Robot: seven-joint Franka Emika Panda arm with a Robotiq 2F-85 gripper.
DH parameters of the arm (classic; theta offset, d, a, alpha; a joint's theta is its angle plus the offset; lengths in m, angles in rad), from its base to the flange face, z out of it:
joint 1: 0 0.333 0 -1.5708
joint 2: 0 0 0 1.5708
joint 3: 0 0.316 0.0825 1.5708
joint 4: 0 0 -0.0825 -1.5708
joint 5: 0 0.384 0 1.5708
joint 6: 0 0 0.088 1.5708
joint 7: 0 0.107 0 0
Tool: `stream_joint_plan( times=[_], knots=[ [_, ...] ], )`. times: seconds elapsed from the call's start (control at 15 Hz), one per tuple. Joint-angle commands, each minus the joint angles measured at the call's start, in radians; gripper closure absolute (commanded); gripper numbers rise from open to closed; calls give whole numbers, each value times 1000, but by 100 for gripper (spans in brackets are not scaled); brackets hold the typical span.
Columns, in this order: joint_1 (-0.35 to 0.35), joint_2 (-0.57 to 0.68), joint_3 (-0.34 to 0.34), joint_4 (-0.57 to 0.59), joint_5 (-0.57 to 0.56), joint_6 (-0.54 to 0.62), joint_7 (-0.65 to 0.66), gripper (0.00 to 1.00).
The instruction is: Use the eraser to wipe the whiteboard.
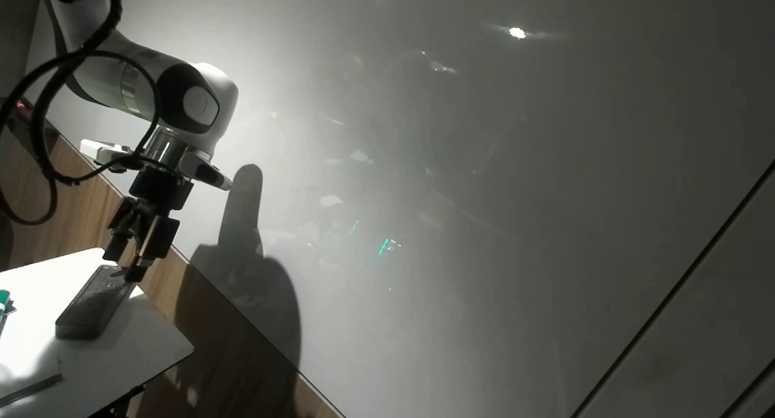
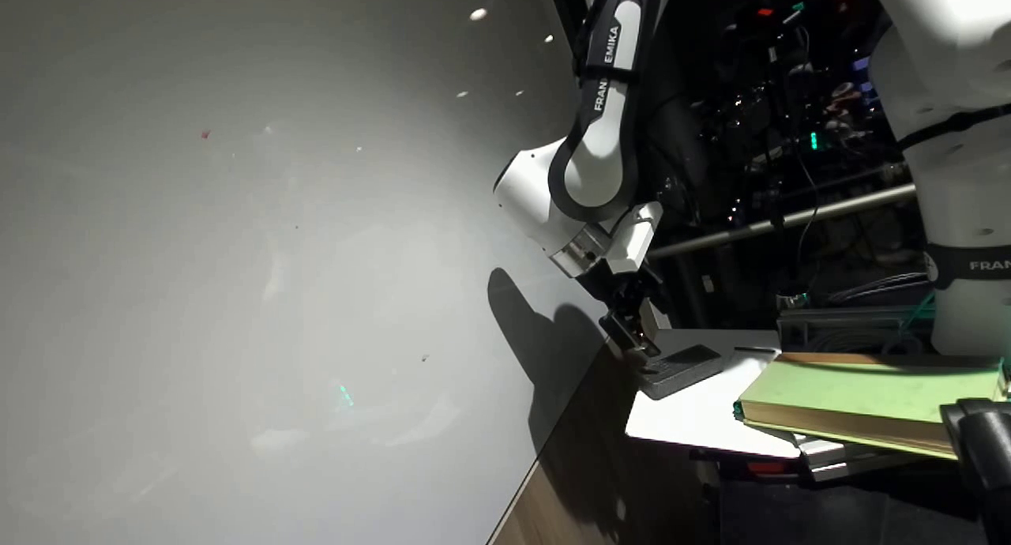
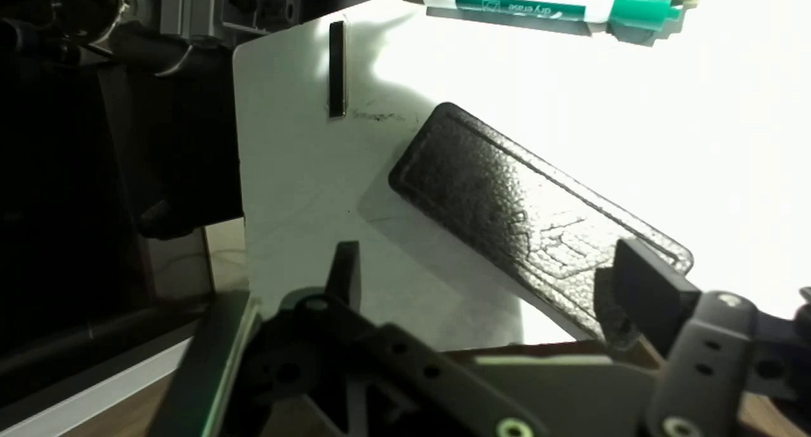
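The eraser (image 3: 469, 183) is a dark grey, flat rectangular block with rounded corners, lying flat on the white counter (image 3: 291, 171). Upper face pebbled, leather-like, with a line running just inside the border. Embossed strokes show toward the end by the fingers (image 3: 652, 294); glare whitens part of that half.

Arm (image 1: 145, 91): white with black parts, in both exterior views above the eraser and bent at the wrist, so that the fingers slant down to the eraser's end nearest the whiteboard (image 1: 484, 200). Black cable (image 1: 39, 127) loops beside it. Fingers spread wide in the wrist view: one overlaps the edge of that same end of the eraser, its mate stands off to the eraser's side, above the counter. Contact between finger and eraser: cannot tell.

Whiteboard: large, grey-white, beyond the eraser's finger end, with glare spots, pale smears and the arm's shadow (image 1: 260, 291). Short green streaks on it; ink or reflection, cannot tell.

On the eraser's side away from the whiteboard, a green book (image 2: 869, 391). Near the eraser's far end, on the counter: a white-and-green marker (image 3: 532, 6) and a thin black strip (image 3: 337, 69).
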Motion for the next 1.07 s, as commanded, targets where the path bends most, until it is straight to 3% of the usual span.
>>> stream_joint_plan(
  times=[0.0,0.2,0.47,0.8,1.0],
  knots=[
    [-1,-1,-16,4,26,6,-33,0],
    [-4,-47,-15,-18,67,26,-66,0],
    [1,-202,-4,-33,163,34,-134,0],
    [6,-392,28,-22,161,13,-149,0],
    [6,-451,59,16,159,-60,-144,0]
  ],
)
